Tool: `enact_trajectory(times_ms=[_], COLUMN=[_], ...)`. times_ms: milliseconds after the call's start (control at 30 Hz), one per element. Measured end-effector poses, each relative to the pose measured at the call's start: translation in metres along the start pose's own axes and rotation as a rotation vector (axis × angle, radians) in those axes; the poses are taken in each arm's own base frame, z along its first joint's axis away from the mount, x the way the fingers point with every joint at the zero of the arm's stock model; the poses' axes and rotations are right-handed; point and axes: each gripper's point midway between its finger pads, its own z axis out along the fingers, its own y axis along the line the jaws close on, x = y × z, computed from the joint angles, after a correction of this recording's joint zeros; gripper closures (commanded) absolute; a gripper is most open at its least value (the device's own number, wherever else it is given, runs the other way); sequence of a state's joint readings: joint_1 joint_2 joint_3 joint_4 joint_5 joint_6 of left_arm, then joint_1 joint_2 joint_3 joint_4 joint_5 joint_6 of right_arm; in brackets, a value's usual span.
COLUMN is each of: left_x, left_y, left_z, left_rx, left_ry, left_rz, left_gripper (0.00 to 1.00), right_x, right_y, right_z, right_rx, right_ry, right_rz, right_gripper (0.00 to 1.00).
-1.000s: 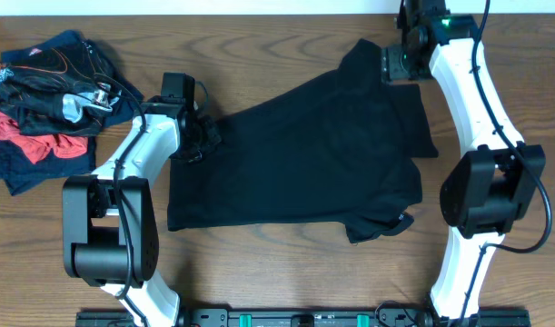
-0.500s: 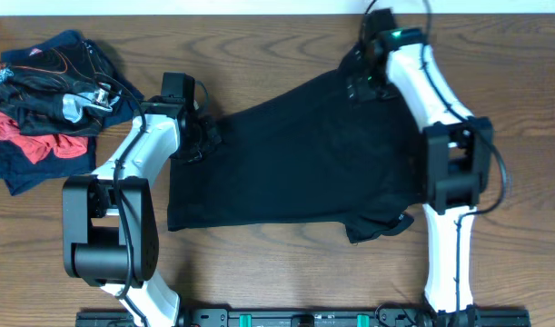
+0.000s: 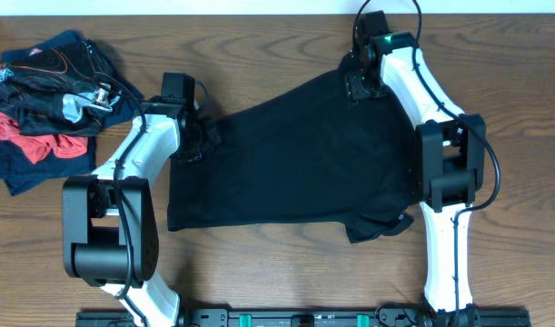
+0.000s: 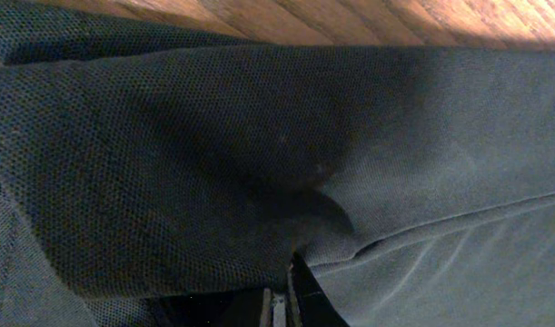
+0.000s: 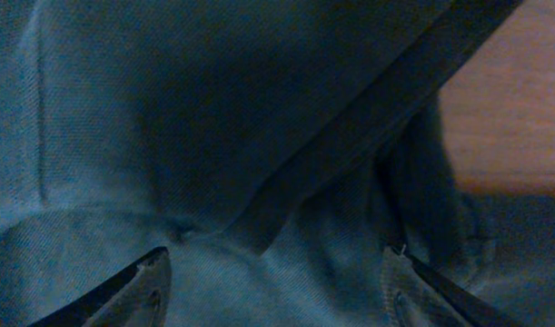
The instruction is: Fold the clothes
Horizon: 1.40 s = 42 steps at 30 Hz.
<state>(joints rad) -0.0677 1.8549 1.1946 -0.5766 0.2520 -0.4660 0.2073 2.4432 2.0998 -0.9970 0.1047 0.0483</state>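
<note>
A large black T-shirt (image 3: 295,163) lies spread across the middle of the wooden table (image 3: 259,272). My left gripper (image 3: 202,138) sits at the shirt's left edge, shut on a pinch of the fabric. In the left wrist view the jaws (image 4: 279,307) are closed, with dark cloth (image 4: 213,154) bunched over them. My right gripper (image 3: 354,84) hangs over the shirt's far right corner. The right wrist view shows its fingertips (image 5: 154,272) wide apart, so the gripper (image 5: 277,277) is open, with a raised fold of the shirt (image 5: 286,182) between them.
A heap of other clothes (image 3: 50,100) in black, red and navy lies at the far left corner. The arm bases stand at the near edge. Bare wood (image 5: 504,109) shows beside the shirt's far corner.
The right arm has swung left from the table's far right edge onto the shirt's far corner, and its jaws have narrowed a little. The left arm and its grip have not moved.
</note>
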Motion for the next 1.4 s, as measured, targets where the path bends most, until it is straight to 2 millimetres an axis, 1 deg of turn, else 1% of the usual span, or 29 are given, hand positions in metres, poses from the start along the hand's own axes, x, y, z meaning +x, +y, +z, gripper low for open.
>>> enact_trajectory(times_ms=[67,133,167,333,400,467,633,667,733,767,833,900,933,967,1033,1067,1100,1133,1400], left_x=[0.000,0.000,0.000,0.001,0.001,0.001,0.001,0.001,0.002,0.002,0.002,0.002,0.002,0.002,0.003,0.003,0.004,0.004,0.005], left_y=[0.000,0.000,0.000,0.000,0.000,0.000,0.000,0.001,0.001,0.001,0.001,0.001,0.001,0.001,0.002,0.002,0.002,0.003,0.003], left_z=[0.000,0.000,0.000,0.000,0.000,0.000,0.000,0.000,0.000,0.000,0.000,0.000,0.000,0.000,0.000,0.000,0.000,0.000,0.000], left_rx=[0.000,0.000,0.000,-0.002,-0.002,-0.002,-0.002,-0.002,-0.004,-0.004,-0.004,-0.005,-0.005,-0.005,-0.007,-0.008,-0.009,-0.011,-0.014], left_ry=[0.000,0.000,0.000,0.002,0.003,0.003,0.003,0.004,0.006,0.007,0.007,0.008,0.008,0.009,0.011,0.013,0.015,0.018,0.021], left_rz=[0.000,0.000,0.000,-0.001,-0.001,-0.001,0.000,-0.001,0.000,0.001,0.001,0.001,0.001,0.001,0.001,0.000,0.000,-0.001,0.003], left_gripper=[0.94,0.94,0.94,0.94,0.94,0.94,0.94,0.94,0.94,0.94,0.94,0.94,0.94,0.94,0.94,0.94,0.94,0.94,0.94], right_x=[-0.005,-0.012,-0.014,-0.026,-0.029,-0.030,-0.029,-0.028,-0.025,-0.023,-0.019,-0.021,-0.022,-0.022,-0.022,-0.022,-0.022,-0.023,-0.022], right_y=[-0.002,-0.001,-0.001,0.003,0.005,0.009,0.019,0.021,0.026,0.027,0.029,0.029,0.030,0.030,0.030,0.030,0.030,0.030,0.033], right_z=[0.000,0.000,0.000,-0.001,-0.002,-0.002,-0.002,-0.001,0.005,0.007,0.017,0.015,0.015,0.016,0.016,0.016,0.016,0.016,0.014], right_rx=[0.000,-0.002,-0.004,-0.014,-0.024,-0.034,-0.069,-0.078,-0.092,-0.095,-0.101,-0.104,-0.105,-0.105,-0.105,-0.105,-0.105,-0.106,-0.101], right_ry=[-0.021,-0.046,-0.058,-0.108,-0.119,-0.122,-0.118,-0.115,-0.099,-0.093,-0.072,-0.079,-0.080,-0.080,-0.081,-0.081,-0.082,-0.082,-0.078], right_rz=[0.006,0.007,0.008,0.015,0.017,0.020,0.015,0.019,0.020,0.024,0.029,0.033,0.034,0.035,0.039,0.047,0.049,0.054,0.073], right_gripper=[0.31,0.38,0.39,0.39,0.36,0.35,0.43,0.45,0.54,0.56,0.56,0.54,0.56,0.62,0.78,0.89,0.96,0.99,0.99])
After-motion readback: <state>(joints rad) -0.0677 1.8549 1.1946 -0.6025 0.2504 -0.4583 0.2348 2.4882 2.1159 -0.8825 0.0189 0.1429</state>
